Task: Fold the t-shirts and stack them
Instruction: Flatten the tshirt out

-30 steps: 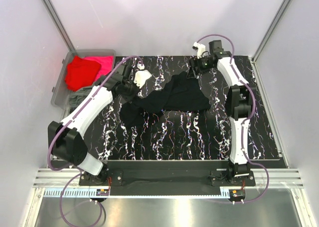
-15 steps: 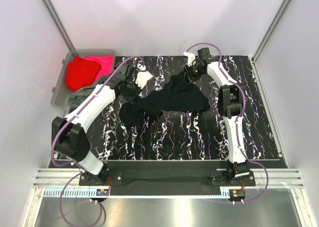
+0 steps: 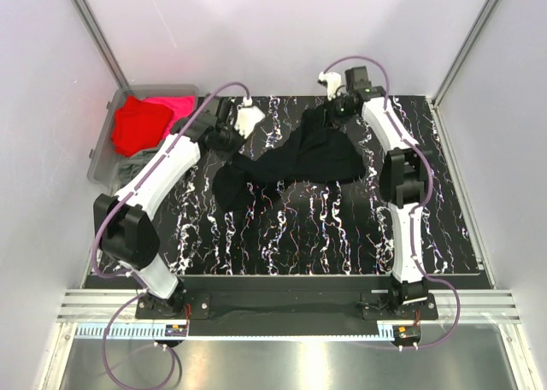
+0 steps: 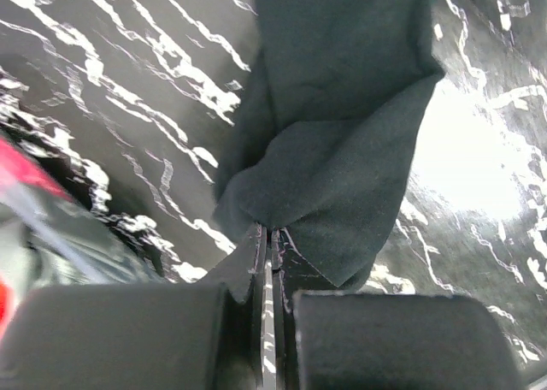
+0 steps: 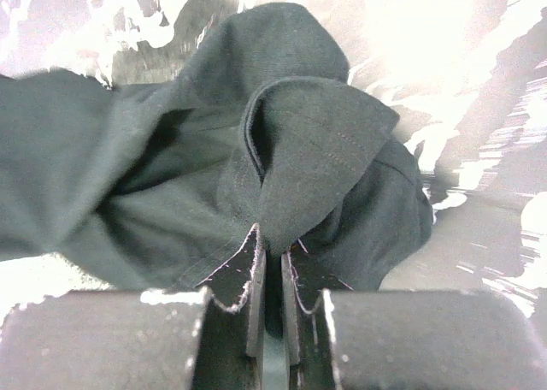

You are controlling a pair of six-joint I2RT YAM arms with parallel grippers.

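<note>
– So, where is the black t-shirt (image 3: pixel 303 157)?
– Crumpled in a band across the far half of the marbled desk (image 3: pixel 325 236), stretched between the two arms.
– And the left gripper (image 4: pixel 269 234)?
– Pinched tight on a bunched fold at the shirt's left end; the cloth fans out ahead of its tips.
– The right gripper (image 5: pixel 271 243)?
– Closed to a thin slit on a hemmed edge at the shirt's far right corner.
– Other shirts?
– A red t-shirt (image 3: pixel 135 125) and a magenta-pink t-shirt (image 3: pixel 178 108) lie in the clear bin (image 3: pixel 98 155) left of the desk, with grey-green cloth (image 3: pixel 132 163) at its near end.
</note>
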